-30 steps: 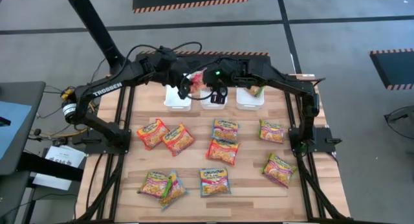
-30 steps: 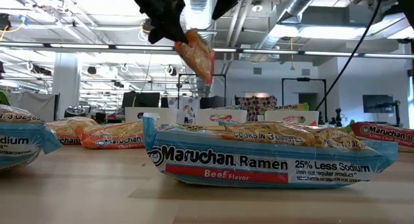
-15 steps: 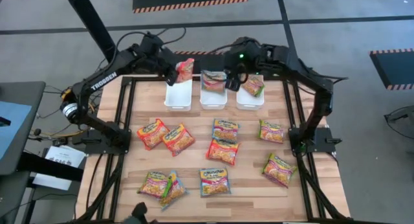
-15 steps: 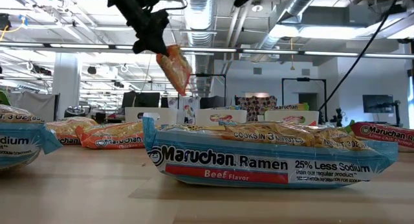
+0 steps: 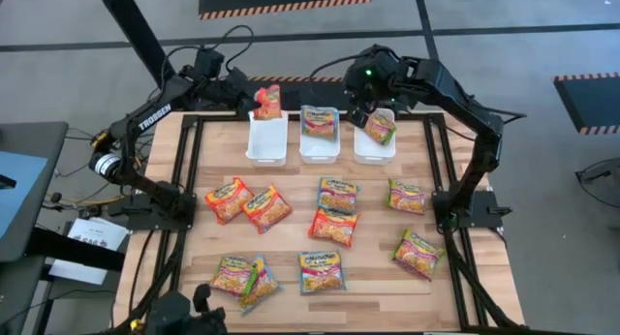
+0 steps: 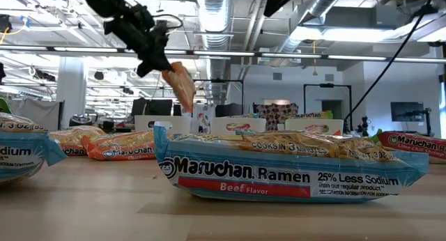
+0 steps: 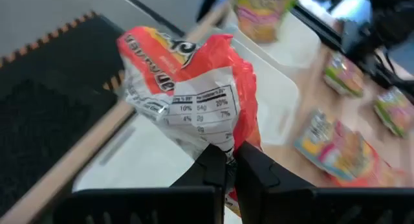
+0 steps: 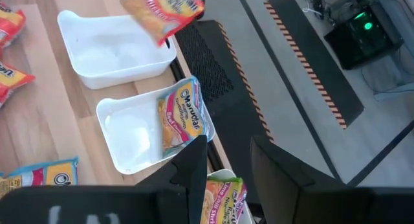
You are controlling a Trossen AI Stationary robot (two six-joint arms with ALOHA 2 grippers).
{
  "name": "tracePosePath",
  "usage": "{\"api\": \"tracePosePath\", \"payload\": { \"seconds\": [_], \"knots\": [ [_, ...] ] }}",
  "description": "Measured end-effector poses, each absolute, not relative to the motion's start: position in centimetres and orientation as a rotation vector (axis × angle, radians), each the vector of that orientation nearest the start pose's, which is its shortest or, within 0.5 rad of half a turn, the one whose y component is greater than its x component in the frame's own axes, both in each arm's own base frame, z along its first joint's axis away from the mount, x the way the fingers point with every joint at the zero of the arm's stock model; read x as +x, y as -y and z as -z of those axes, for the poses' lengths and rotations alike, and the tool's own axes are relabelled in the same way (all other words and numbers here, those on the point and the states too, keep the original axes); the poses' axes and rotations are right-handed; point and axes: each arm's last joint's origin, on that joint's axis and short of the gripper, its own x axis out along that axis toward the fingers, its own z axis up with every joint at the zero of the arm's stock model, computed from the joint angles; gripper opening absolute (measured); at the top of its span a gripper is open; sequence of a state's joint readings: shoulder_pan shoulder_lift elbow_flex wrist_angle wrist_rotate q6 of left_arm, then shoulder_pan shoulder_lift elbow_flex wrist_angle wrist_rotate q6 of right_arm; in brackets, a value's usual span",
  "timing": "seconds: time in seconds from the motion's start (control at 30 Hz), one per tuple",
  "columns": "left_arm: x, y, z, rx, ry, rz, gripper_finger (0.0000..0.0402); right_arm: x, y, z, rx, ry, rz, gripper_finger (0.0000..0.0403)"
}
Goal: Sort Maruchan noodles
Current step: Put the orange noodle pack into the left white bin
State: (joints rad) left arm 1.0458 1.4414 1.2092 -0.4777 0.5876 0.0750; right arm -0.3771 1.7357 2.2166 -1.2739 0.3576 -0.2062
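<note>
My left gripper (image 5: 250,96) is shut on an orange Maruchan noodles packet (image 5: 267,103) above the far end of the left white bin (image 5: 266,141). The low view shows the packet (image 6: 180,84) hanging below the gripper (image 6: 155,60). My right gripper (image 5: 359,114) hovers open and empty over the right bin (image 5: 372,149), where a green-pink packet (image 5: 381,128) leans on the far wall. A blue packet (image 5: 318,122) lies in the middle bin (image 5: 320,146). Several more packets lie flat on the table. My left gripper pinches one edge of the orange packet (image 7: 226,141) between its two fingers (image 7: 253,175). The fingers slant down from the table's left. The packet is lifted clear and tilted, its printed back toward the wrist camera, above the left bin.
Three white bins stand in a row at the table's far edge. Packets are spread over the wooden table: two at the left (image 5: 247,203), a few in the middle (image 5: 334,209), two at the right (image 5: 412,224), others near the front edge (image 5: 281,274).
My left gripper has carried the orange packet toward the table's left, from between the left and middle bins to over the left bin, sinking a little and rolling. My right gripper has risen and gone toward the table's right, from the middle bin to above the right bin.
</note>
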Motion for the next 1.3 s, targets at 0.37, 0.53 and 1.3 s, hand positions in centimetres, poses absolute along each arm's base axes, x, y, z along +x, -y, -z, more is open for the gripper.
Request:
{"api": "tracePosePath", "payload": {
  "seconds": [0.37, 0.53, 1.3],
  "knots": [
    [15.2, -26.5, -26.3, -0.416, -0.444, -0.389, 0.0, 29.5, 13.0, -46.2, -0.153, -0.865, 0.637, 0.0141],
    [15.2, -26.6, -25.7, -0.36, -0.406, -0.398, 0.0, 29.5, 13.2, -46.3, -0.126, -0.839, 0.658, 0.0141],
    [16.3, -30.1, -21.2, -0.444, -0.531, -0.6, 0.0004, 29.6, 13.2, -46.3, -0.101, -0.827, 0.668, 0.0141]
  ]
}}
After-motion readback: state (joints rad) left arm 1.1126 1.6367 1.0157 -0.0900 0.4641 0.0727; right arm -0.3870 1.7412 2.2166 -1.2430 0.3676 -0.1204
